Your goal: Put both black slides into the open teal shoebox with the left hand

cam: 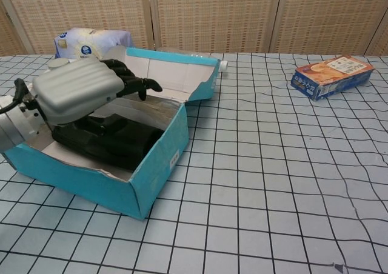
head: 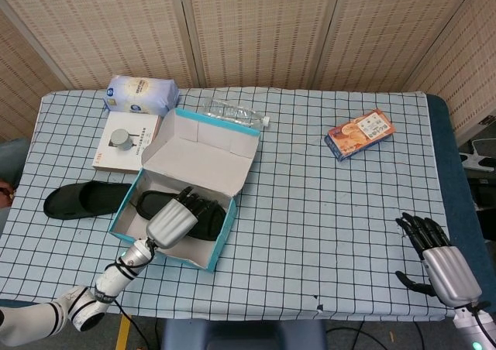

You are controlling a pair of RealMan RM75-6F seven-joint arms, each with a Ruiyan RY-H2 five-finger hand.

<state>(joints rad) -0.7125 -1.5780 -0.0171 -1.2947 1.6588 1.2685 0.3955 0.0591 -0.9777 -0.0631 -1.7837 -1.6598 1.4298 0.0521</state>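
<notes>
Parking my right hand (head: 443, 259) at the near right edge of the table (head: 325, 187), palm down, fingers a bit apart w/ nothing in them. Near left, my left hand (head: 177, 218) hovers over the open teal shoebox (cam: 159, 156), fingers (cam: 130, 80) spread and lightly curled, pointing to the far right; it has hold of nothing as far as I can tell, though the chest view hides whether the underside touches the shoe. One black slide (cam: 109, 142) lies flat inside the box, right under that hand. Second black slide (head: 85, 199) is still out on the checked cloth, just left of the box, close beside its left wall. Box lid (head: 203, 153) stands open, tilted to the far side. Farther back on the left: a white carton (head: 125, 141) w/ a small round-lidded jar standing on it, then a blue-white soft pack (head: 141, 94) at the far edge. A clear plastic bottle (head: 236, 114) lies on its side just beyond the lid. Far right sits an orange-blue snack box (head: 359, 133), well apart from everything else.
</notes>
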